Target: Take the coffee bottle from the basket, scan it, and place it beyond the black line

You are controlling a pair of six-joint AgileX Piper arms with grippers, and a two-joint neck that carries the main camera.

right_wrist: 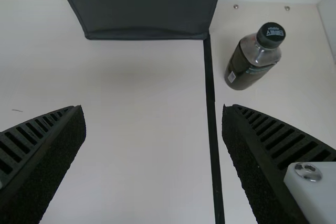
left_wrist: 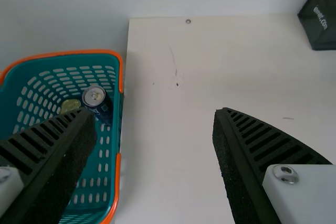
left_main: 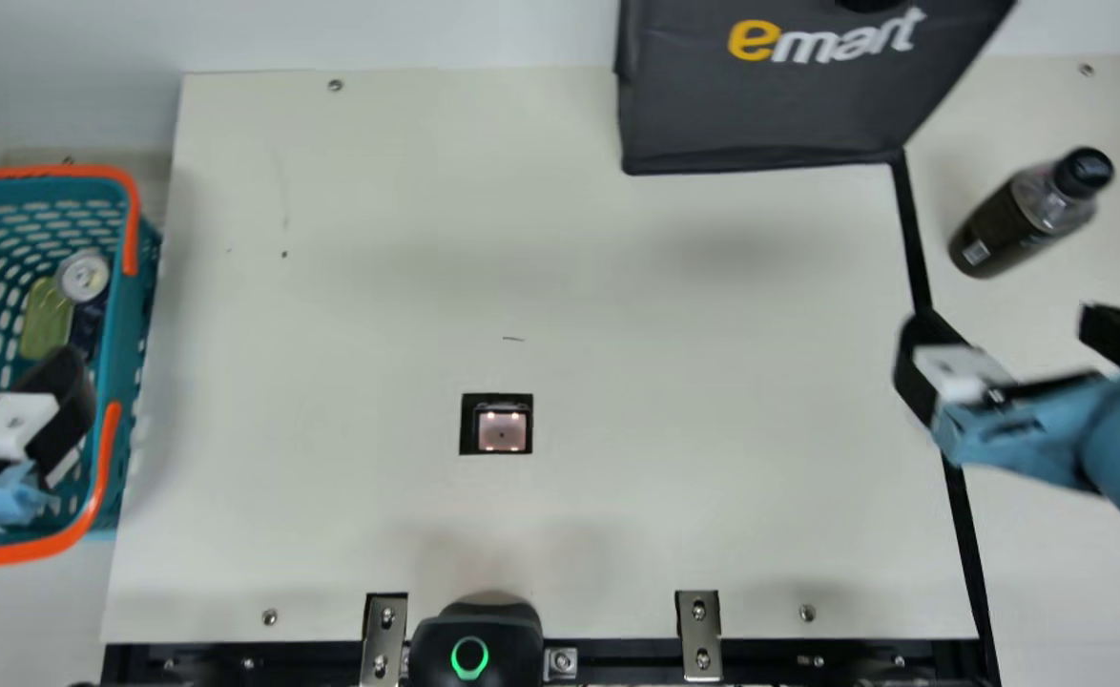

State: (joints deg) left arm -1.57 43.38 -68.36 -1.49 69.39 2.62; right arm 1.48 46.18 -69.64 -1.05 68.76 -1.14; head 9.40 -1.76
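Main view: we're seeing the coffee bottle (left_main: 1004, 227) standing upper right, beyond the black line (left_main: 966, 544). The right gripper (left_main: 1010, 345) is hanging at right, below it in frame; the left gripper (left_main: 62, 389) is hovering over the basket (left_main: 124, 353), left edge, near a can (left_main: 83, 276) and what looks like a yellow-green packet (left_main: 45, 318).

Left wrist view: we're finding its fingers spread wide, gripping nothing.

Right wrist view: fingers likewise standing wide apart, holding nothing; bottle showing upper right.

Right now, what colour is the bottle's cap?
The cap is black with pale print, best in the right wrist view.
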